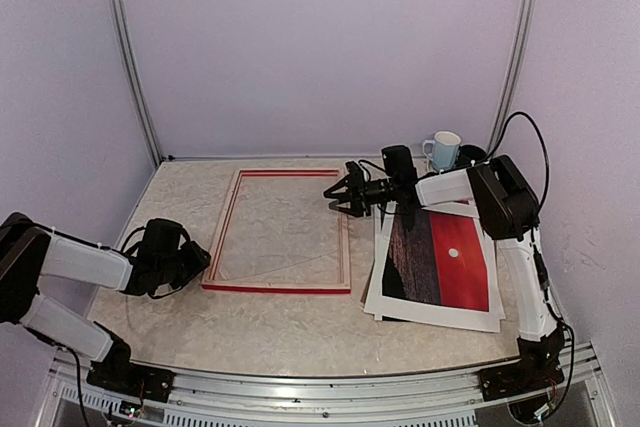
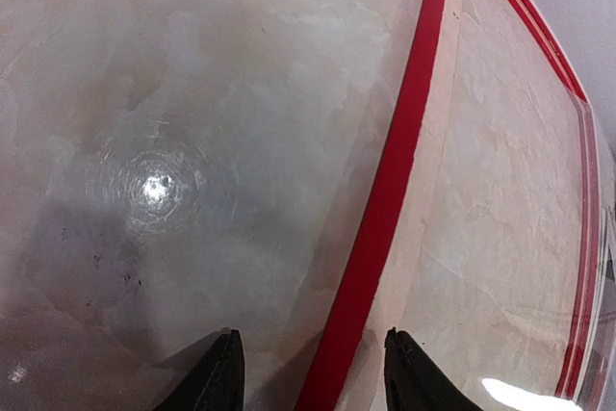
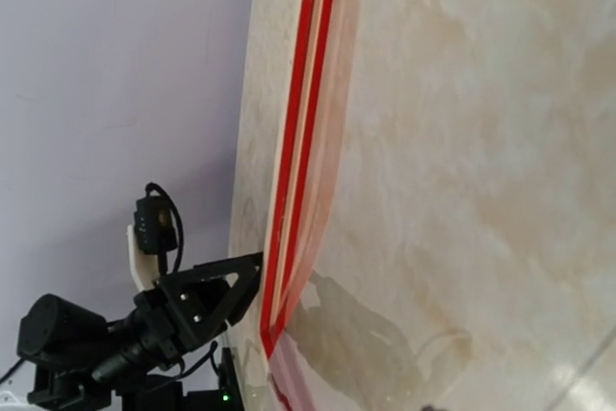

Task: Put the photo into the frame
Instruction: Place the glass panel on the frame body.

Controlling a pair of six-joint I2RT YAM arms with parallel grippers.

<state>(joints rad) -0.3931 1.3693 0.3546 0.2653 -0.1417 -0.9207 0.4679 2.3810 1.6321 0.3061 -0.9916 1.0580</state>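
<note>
frame (image 1: pixel 275 288) flat mid-table, nothing in it. photo (image 1: pixel 445 257) face up just right of it. left gripper (image 2: pixel 316 377) half open astride frame's left rail. right gripper (image 1: pixel 338 195) spread, empty, over right rail. step: take hold of frame. next: pinch frame's side rails.

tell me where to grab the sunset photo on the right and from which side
Probably the white border along the left long edge of the rectangular red sunset photo, the edge facing the thin red rectangular frame. It lies flat, picture up, so nothing stands up to pinch. The open right gripper could come in low from the frame side and slip one finger under that edge.
</note>
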